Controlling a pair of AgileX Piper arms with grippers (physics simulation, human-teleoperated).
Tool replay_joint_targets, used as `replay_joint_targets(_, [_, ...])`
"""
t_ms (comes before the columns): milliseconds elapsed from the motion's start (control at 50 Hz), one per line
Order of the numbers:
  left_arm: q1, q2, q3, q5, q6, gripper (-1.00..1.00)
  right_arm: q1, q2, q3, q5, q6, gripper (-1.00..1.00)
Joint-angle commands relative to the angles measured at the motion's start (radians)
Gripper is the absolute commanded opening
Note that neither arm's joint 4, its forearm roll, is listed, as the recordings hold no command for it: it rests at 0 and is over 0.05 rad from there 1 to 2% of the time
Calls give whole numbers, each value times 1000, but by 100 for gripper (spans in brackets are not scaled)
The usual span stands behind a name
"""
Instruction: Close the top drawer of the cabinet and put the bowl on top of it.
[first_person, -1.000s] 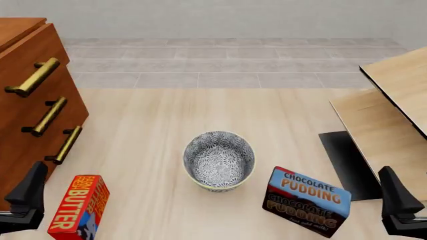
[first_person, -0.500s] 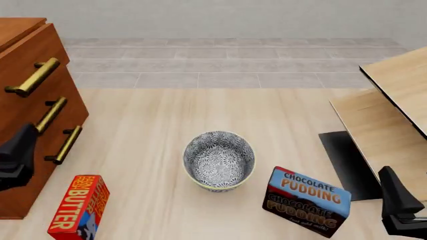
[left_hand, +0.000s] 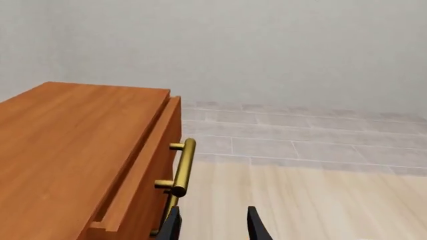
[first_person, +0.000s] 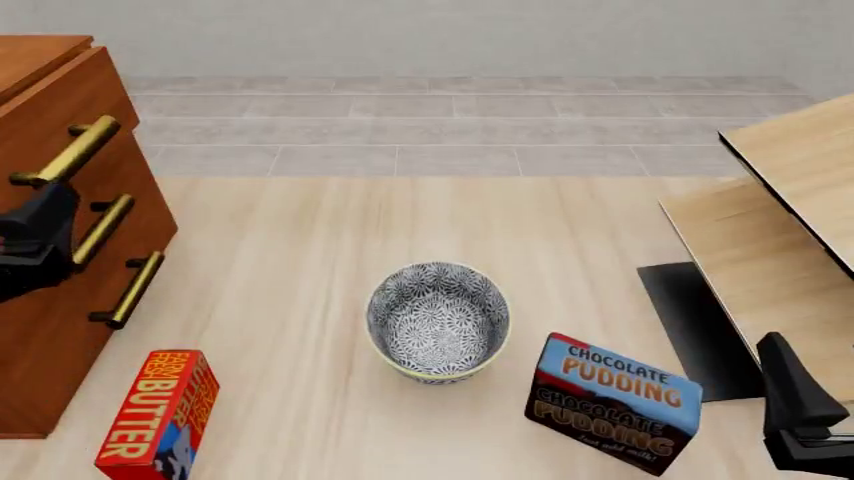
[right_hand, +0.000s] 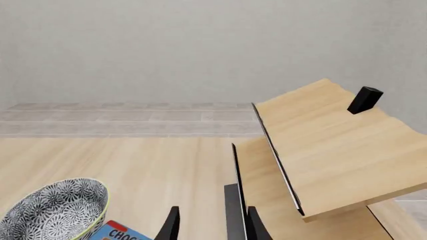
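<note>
The cabinet stands at the left, and its top drawer juts out a little past the cabinet's top edge. In the left wrist view the top drawer and its brass handle lie just ahead of my left gripper. That left gripper is open and hangs in front of the drawer fronts, between the top and second handles. The patterned bowl sits upright mid-table, also seen as the bowl in the right wrist view. My right gripper is open and empty at the near right.
A red butter box lies near left below the cabinet. A chocolate pudding box stands right of the bowl. Pale tilted wooden panels and a dark mat fill the right side. A small black block rests on the upper panel.
My left gripper has risen from the near-left corner, up along the cabinet front, to the level just under the top handle. The right arm, bowl and boxes have not moved.
</note>
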Motion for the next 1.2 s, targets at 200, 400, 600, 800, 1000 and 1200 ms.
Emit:
replay_joint_targets(200, [56,133,-49,-59,-45,100,1,0,0,0,0,100])
replay_joint_targets(400, [92,166,-35,-85,-84,100,1,0,0,0,0,100])
replay_joint_targets(600, [118,184,-8,-132,-96,100,1,0,0,0,0,100])
replay_joint_targets(800, [150,203,9,-154,-98,100,1,0,0,0,0,100])
replay_joint_targets(1000, [188,214,49,-205,-80,100,1,0,0,0,0,100])
replay_joint_targets(1200, [211,226,64,-226,-76,100,1,0,0,0,0,100])
